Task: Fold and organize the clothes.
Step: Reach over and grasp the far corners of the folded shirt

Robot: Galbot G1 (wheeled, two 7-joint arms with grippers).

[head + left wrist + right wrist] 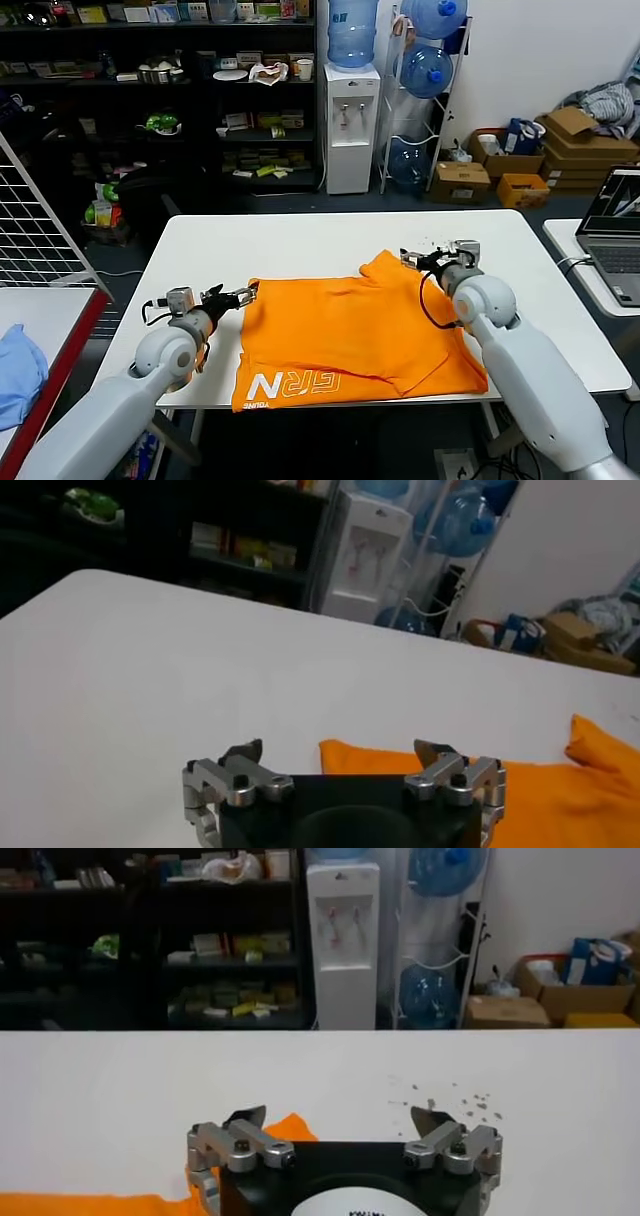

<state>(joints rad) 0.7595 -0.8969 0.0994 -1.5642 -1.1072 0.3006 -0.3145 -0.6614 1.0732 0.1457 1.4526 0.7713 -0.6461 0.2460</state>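
Nearest the head camera, my two forearms reach onto the white table (300, 235). My left gripper (243, 294) sits at the shirt's far left corner, jaws spread wide and empty, the orange edge between the fingertips (436, 748) in the wrist view. My right gripper (415, 258) sits at the raised far point of the cloth, jaws likewise wide and empty.

Task status, by my estimate: early to middle. The orange T-shirt (350, 330) lies in the middle of the worktop, reaching its near edge. One fold appears made on the right side, where layers overlap. Further folds and the final placing remain.

Orientation: the long axis runs left to right, parallel to the near edge. The white lettering (295, 384) lies at the near left corner of the cloth, reading upright from my side.
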